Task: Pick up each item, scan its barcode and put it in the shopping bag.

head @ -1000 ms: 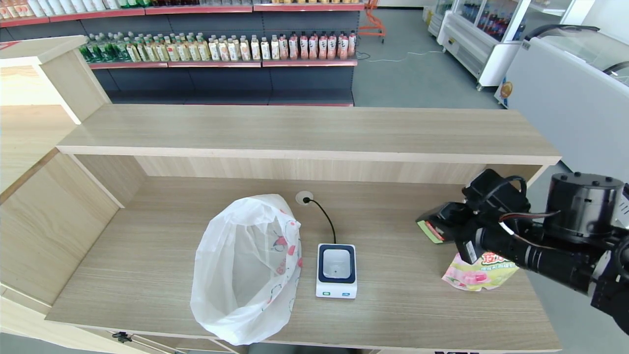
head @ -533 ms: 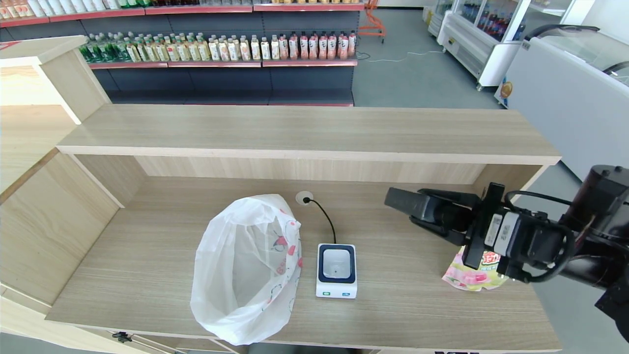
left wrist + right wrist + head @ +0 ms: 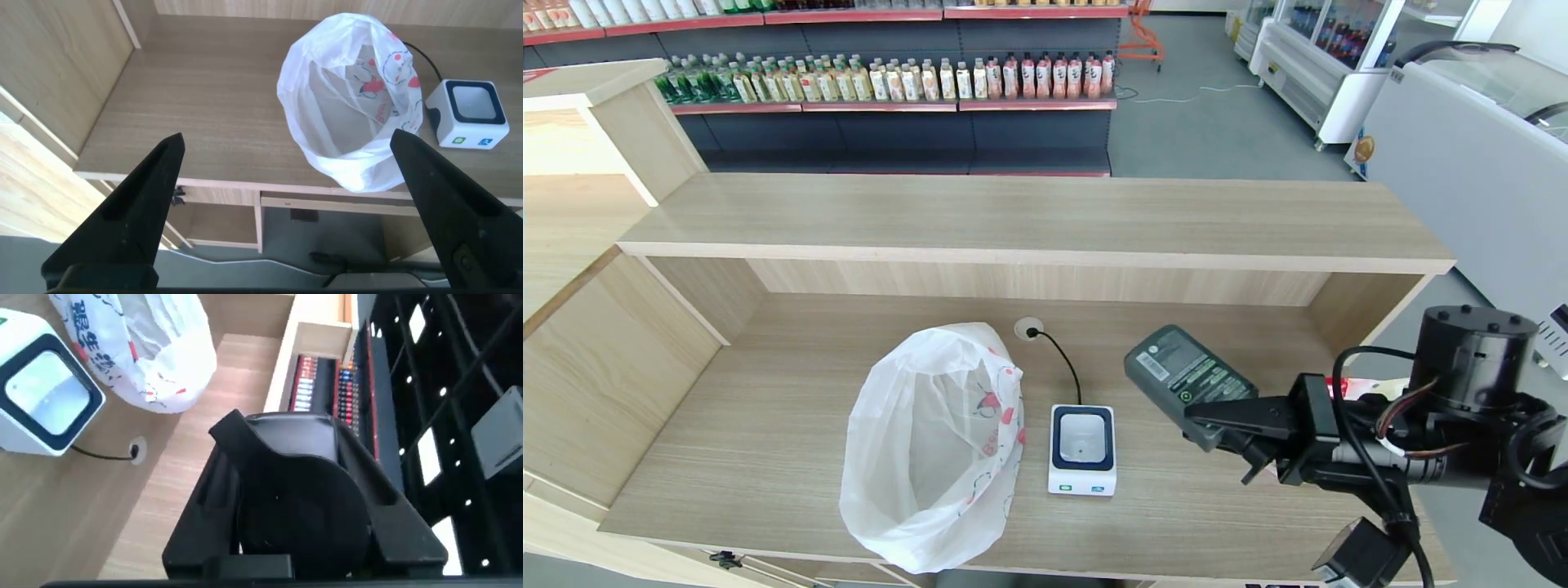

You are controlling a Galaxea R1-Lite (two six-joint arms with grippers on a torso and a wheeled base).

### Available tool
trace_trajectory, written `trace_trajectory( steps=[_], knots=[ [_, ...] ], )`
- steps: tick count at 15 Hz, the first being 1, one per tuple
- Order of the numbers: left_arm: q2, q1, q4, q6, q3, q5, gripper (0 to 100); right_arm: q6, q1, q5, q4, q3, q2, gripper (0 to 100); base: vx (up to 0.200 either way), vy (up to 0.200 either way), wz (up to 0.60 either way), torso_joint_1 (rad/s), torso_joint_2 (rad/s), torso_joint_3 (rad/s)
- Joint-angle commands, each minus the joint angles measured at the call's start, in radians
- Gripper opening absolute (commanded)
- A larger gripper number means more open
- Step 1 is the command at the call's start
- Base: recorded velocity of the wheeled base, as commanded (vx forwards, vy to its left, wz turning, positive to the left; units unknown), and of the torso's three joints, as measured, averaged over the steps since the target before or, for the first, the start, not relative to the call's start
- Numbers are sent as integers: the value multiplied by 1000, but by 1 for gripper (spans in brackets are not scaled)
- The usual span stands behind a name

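My right gripper point(image 3: 1217, 431) is shut on a dark flat pack point(image 3: 1186, 377), held tilted above the counter just right of the scanner, printed label face up. In the right wrist view the pack point(image 3: 298, 498) sits between the gripper's fingers. The white scanner point(image 3: 1082, 449) point(image 3: 45, 396) with its dark window sits mid-counter, a black cable running back to a hole. The white shopping bag point(image 3: 931, 445) point(image 3: 351, 98) lies open-mouthed left of the scanner. My left gripper point(image 3: 286, 143) hangs open and empty above the counter's front edge near the bag.
A raised wooden ledge point(image 3: 1029, 220) and side walls enclose the counter point(image 3: 768, 425). Behind my right arm a sliver of another packet point(image 3: 1368, 385) peeks out at the counter's right end. Store shelves with bottles point(image 3: 890, 82) stand beyond.
My right arm has swung left toward the scanner and rolled its wrist, turning the pack's label face up. It now covers the pink pouch on the counter.
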Motion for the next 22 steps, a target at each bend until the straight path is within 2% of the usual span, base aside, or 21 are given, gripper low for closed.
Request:
trace_trajectory(
  steps=[1,5,7,12,22],
  knots=[
    [0,0,0,0,0,0,100,-89,35,15,47,-1,12,0,0,0,0,0,0,0],
    [0,0,0,0,0,0,100,-334,96,102,61,3,60,0,0,0,0,0,0,0],
    [0,0,0,0,0,0,100,-390,142,110,57,17,60,0,0,0,0,0,0,0],
    [0,0,0,0,0,0,100,-393,217,115,59,-15,64,0,0,0,0,0,0,0],
    [0,0,0,0,0,0,100,-388,216,118,59,-24,94,0,0,0,0,0,0,0]
  ],
)
